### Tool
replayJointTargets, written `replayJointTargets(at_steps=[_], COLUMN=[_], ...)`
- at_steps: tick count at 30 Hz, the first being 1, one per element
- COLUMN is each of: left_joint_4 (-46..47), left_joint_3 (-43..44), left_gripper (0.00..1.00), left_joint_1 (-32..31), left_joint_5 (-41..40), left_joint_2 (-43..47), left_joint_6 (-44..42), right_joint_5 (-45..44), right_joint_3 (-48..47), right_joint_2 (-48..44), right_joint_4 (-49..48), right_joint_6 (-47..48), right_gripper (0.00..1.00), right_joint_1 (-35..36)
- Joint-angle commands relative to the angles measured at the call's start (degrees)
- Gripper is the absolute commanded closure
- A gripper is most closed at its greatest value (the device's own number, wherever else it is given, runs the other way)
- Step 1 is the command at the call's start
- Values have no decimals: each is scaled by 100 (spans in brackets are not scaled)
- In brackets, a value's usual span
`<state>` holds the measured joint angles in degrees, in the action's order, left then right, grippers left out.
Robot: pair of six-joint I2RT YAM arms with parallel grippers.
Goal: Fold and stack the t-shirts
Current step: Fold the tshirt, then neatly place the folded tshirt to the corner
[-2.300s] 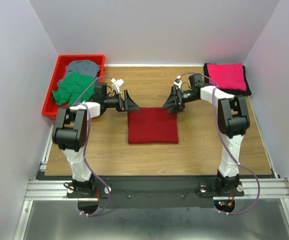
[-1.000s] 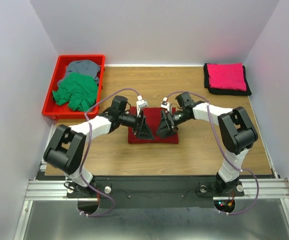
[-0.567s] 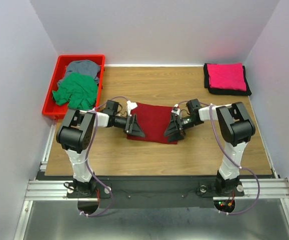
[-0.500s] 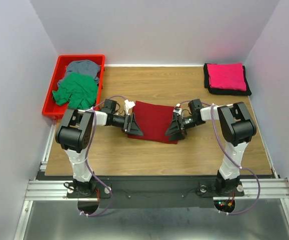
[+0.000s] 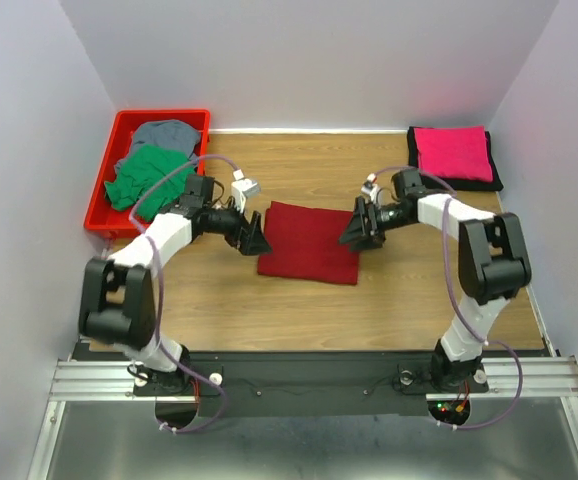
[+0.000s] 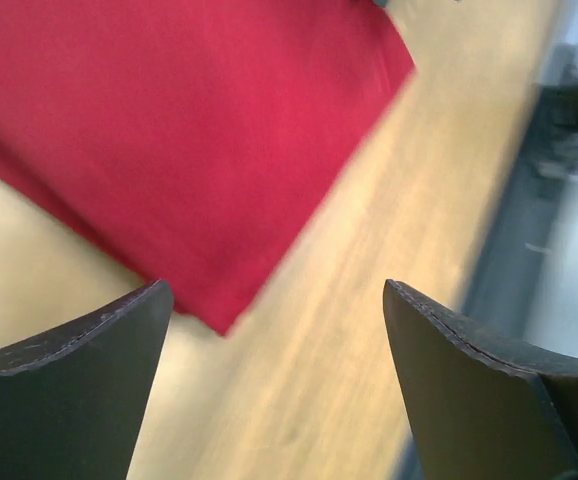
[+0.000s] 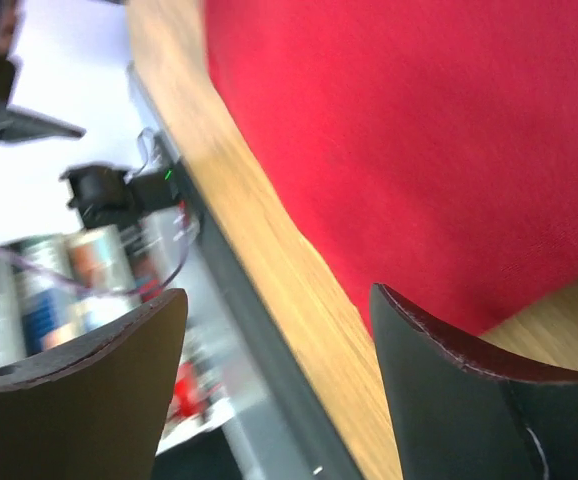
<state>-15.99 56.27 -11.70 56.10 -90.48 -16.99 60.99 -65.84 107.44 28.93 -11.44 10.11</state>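
A folded dark red t-shirt (image 5: 308,242) lies flat mid-table, also filling the left wrist view (image 6: 179,140) and the right wrist view (image 7: 419,140). My left gripper (image 5: 252,236) hangs open just off the shirt's left edge, nothing between its fingers (image 6: 69,400). At the shirt's right edge my right gripper (image 5: 359,230) is open and empty too. A folded bright pink t-shirt (image 5: 453,153) rests on a folded black t-shirt (image 5: 416,166) at the back right. The green t-shirt (image 5: 149,178) and the grey t-shirt (image 5: 167,133) lie crumpled in the tray.
The red plastic tray (image 5: 100,195) stands at the table's back left corner. Bare wooden table (image 5: 299,310) lies in front of the dark red shirt. White walls close in on three sides.
Both grippers came down to the dark red shirt's near part and turned it slightly. They have since let go and drawn apart to its left and right edges.
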Motion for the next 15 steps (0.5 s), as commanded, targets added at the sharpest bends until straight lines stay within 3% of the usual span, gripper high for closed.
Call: replayJointTargets(at_steps=[1, 3, 4, 7, 10, 11, 13, 15], left_joint_4=[500, 735, 877, 1229, 696, -3, -535, -327], left_joint_3=[393, 403, 263, 182, 681, 1249, 1753, 1599], left_gripper=[1, 1, 1, 1, 1, 1, 1, 1], left_joint_1=[-638, -1341, -1509, -2098, -2818, -2950, -3170, -3276], left_joint_5=[-1440, -2460, -2707, -3059, -3840, -4139, -3827, -3598], left_joint_2=[1118, 1637, 1960, 2192, 1632, 1038, 568, 434], left_joint_6=[-713, -1181, -1827, -2727, -2643, -2573, -2704, -2825], right_joint_5=[-746, -965, -1036, -1186, -1309, -1361, -1597, -1870], right_joint_3=[-359, -254, -193, 123, 387, 536, 677, 880], right_joint_2=[-1057, -1320, -1400, -1594, -1682, -1726, -1744, -1726], right_joint_4=[95, 165, 201, 271, 306, 315, 315, 307], right_joint_6=[318, 405, 423, 511, 503, 477, 380, 257], right_gripper=[20, 19, 19, 19, 19, 19, 17, 16], right_joint_1=[-44, -70, -79, -140, -176, -228, -377, -579])
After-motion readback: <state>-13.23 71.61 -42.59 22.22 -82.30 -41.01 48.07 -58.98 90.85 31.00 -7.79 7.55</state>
